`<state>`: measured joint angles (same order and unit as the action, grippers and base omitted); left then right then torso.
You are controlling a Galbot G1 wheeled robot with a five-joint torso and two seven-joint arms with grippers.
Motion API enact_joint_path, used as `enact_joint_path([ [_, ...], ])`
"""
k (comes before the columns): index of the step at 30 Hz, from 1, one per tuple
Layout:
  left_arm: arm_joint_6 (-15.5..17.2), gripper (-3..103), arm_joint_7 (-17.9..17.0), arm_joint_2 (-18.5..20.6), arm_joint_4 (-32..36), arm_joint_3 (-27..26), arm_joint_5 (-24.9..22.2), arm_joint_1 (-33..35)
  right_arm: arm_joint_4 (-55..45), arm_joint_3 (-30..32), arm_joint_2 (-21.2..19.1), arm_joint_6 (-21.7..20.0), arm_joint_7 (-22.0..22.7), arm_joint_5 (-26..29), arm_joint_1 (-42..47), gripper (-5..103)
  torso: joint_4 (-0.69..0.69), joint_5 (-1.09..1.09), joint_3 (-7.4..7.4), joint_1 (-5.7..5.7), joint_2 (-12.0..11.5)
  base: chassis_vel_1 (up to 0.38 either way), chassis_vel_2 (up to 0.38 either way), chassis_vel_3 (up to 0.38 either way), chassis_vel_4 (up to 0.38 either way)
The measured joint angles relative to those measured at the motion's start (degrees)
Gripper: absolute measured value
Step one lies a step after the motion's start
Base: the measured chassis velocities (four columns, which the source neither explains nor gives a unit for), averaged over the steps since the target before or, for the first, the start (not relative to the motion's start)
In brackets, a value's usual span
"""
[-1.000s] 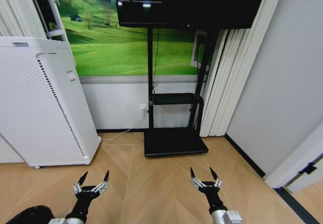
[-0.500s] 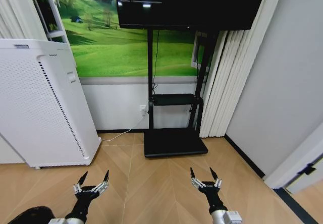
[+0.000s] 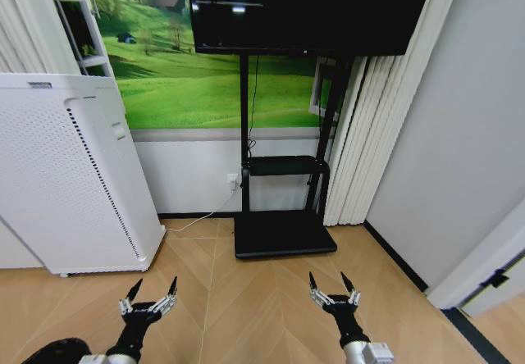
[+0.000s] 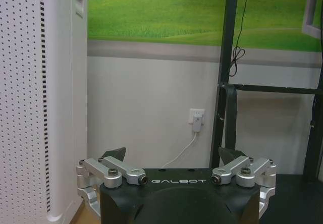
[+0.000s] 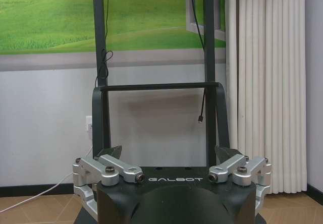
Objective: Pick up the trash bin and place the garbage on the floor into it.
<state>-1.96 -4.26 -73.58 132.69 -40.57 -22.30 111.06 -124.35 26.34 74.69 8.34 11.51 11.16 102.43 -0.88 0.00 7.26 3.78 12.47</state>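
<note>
While both arms just hang low out front, the left gripper (image 3: pixel 151 292) and the right gripper (image 3: pixel 331 285) have their fingers spread wide with nothing in them, hovering over the floor (image 3: pixel 246 298). That's the tan chevron wood. There's a dark rounded shape at the bottom left corner of the head view, right by the left arm, but I honestly can't tell if that's the trash bin or not. Straight ahead is a black TV stand (image 3: pixel 283 225) with a big dark screen (image 3: pixel 308 7) on top, sitting against the wall with the green meadow picture (image 3: pixel 205 77). A white cord runs from the wall outlet (image 4: pixel 197 117) down to the floor. The white perforated appliance (image 3: pixel 70 175) stands to the left, and white curtains (image 3: pixel 361 134) hang on the right.
</note>
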Motion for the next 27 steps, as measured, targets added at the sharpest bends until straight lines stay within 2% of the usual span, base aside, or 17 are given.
enact_joint_path([
  [6, 0.02, 100, 0.0, 0.0, 0.0, 0.0, 0.0, 0.0, 0.01, 0.0, 0.0, 0.0, 0.0, 0.0, 0.0, 100, 0.0, 0.0, 1.35, 0.45, 1.79, 0.0, 0.0, 0.0, 0.0],
  [27, 0.03, 100, 0.0, 0.0, 0.0, 0.0, 0.0, 0.0, 0.01, 0.0, 0.0, 0.01, 0.0, 0.0, 0.0, 100, 0.0, 0.0, 4.72, 1.7, 6.42, 0.0, 0.0, 0.0, 0.0],
])
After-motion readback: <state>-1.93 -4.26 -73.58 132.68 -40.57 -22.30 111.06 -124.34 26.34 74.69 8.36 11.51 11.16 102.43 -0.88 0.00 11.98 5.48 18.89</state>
